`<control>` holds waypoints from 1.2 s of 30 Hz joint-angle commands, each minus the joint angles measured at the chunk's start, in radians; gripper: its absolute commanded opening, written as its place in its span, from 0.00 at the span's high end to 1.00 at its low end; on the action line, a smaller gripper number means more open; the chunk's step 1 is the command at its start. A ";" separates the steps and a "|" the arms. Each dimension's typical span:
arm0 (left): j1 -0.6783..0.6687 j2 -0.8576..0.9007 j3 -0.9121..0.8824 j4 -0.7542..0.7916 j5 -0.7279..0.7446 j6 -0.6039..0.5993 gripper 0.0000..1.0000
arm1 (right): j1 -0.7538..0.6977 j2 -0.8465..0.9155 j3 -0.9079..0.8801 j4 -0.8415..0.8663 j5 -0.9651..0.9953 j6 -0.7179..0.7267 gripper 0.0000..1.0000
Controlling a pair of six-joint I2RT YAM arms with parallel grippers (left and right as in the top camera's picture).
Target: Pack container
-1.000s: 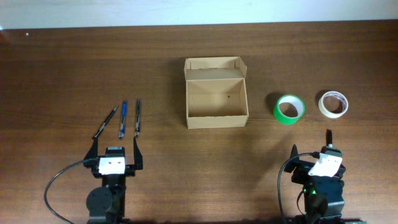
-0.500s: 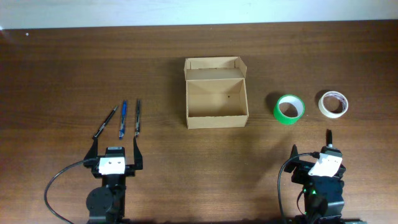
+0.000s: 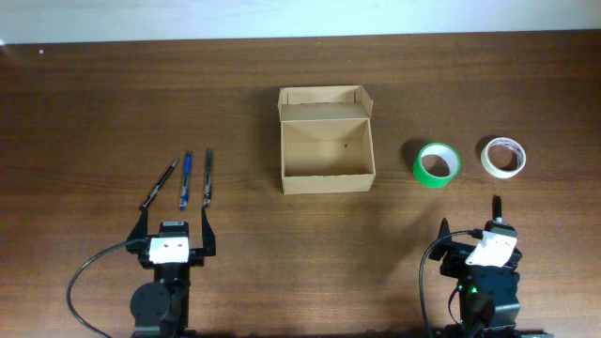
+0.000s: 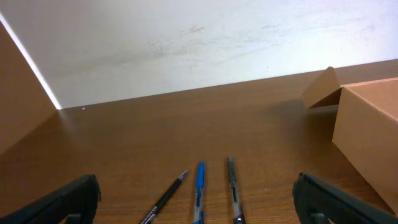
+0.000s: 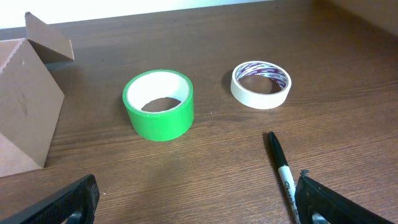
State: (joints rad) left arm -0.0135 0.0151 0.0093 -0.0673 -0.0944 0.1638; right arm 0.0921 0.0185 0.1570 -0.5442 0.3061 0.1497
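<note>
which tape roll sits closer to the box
The green roll; it lies between the cardboard box and the white roll, which sits farther right.

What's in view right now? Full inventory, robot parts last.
container: 1, tan cardboard, table centre, lid flap open, nothing visible inside
pens: 3, one black, one blue, one dark, side by side on the table's left
green tape roll: 1, green, right of the container, lying flat
white tape roll: 1, off-white, right of the green one, apart from it
marker: 1, black, on the table just ahead of the right arm
table: 1, dark brown wood, under everything
left gripper: 1, black, near edge behind the pens, open, holding nothing
right gripper: 1, black, near edge behind the tape rolls, open, holding nothing
</note>
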 commanded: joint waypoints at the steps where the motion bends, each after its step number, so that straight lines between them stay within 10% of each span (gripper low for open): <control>1: 0.005 -0.002 0.000 -0.008 -0.004 0.009 0.01 | -0.008 -0.007 -0.008 0.002 0.004 -0.002 0.01; 11: 0.005 0.003 0.000 -0.014 0.062 0.000 0.01 | -0.008 -0.007 -0.008 0.064 -0.043 0.061 0.01; 18: 0.005 0.024 0.014 -0.039 0.106 -0.315 0.01 | -0.008 -0.007 -0.008 0.221 -0.306 0.328 0.01; 25: 0.005 0.080 0.221 -0.322 0.157 -0.388 0.01 | -0.008 0.014 0.039 0.281 -0.498 0.329 0.01; 36: 0.006 0.677 0.769 -0.523 0.113 -0.356 0.01 | -0.008 0.699 0.765 -0.219 -0.441 -0.007 0.01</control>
State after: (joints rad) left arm -0.0135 0.4885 0.6247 -0.5537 0.0269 -0.2070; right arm 0.0914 0.5251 0.6758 -0.6876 -0.1570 0.2966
